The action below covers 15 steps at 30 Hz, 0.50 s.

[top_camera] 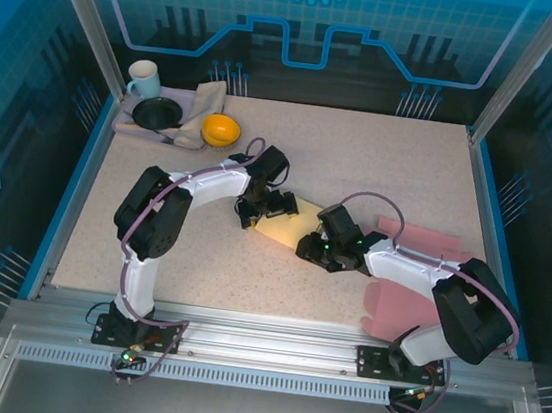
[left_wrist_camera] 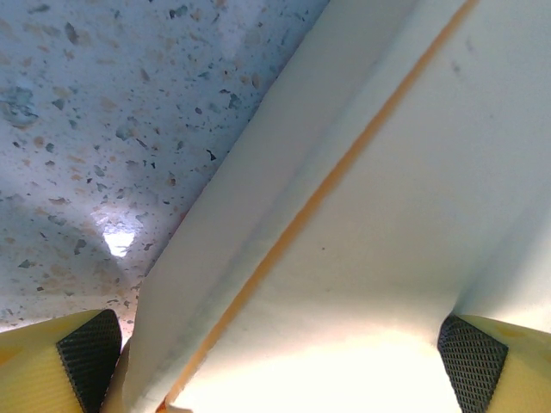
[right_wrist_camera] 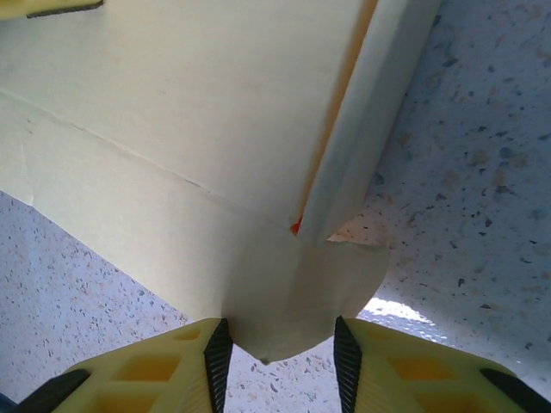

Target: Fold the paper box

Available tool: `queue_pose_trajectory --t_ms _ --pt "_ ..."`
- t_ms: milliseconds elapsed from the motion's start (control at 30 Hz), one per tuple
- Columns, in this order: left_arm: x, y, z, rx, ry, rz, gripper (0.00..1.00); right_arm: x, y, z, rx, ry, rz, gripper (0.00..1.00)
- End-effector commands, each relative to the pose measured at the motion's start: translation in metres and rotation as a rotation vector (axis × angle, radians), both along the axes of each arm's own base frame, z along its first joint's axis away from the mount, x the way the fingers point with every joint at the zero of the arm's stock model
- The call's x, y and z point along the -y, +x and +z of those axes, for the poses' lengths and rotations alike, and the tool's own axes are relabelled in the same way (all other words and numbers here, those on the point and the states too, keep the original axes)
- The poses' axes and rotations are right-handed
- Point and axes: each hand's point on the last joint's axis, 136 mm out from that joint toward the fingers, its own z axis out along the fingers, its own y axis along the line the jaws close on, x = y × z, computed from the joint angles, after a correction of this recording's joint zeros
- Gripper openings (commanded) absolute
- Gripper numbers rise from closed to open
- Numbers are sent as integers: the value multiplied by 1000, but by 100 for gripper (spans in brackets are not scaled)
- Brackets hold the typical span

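Paper box [top_camera: 278,229] lies flat mid-counter [top_camera: 381,169], pale yellow, between both hands. Left hand [top_camera: 255,216] at box's far-left end, jaws spread wide, sheet with folded edge strip running between pads [left_wrist_camera: 86,353], nothing gripped. Right hand [top_camera: 311,247] at box's near-right end, jaws half-closed astride corner flap [right_wrist_camera: 293,292]; fingertips [right_wrist_camera: 217,353] against flap's edges, firm grip or not, cannot tell.
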Motion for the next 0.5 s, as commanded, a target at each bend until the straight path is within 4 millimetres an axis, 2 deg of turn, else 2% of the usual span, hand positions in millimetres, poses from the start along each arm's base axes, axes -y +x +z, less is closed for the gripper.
queue_pose_trajectory --t_ms 0,67,200,267,467 --pt "-16 -15 -28 -68 97 15 99 -9 8 6 29 12 6 36" --pt "-17 -15 -28 -69 99 16 99 -9 12 8 54 2 19 37" --pt "-17 -16 -28 -69 100 13 99 -10 16 12 80 -21 49 46" --pt "-17 -16 -28 -71 99 14 99 -10 18 15 84 -29 51 47" --pt "-17 -16 -27 -70 97 16 99 1 21 14 100 -111 57 52"
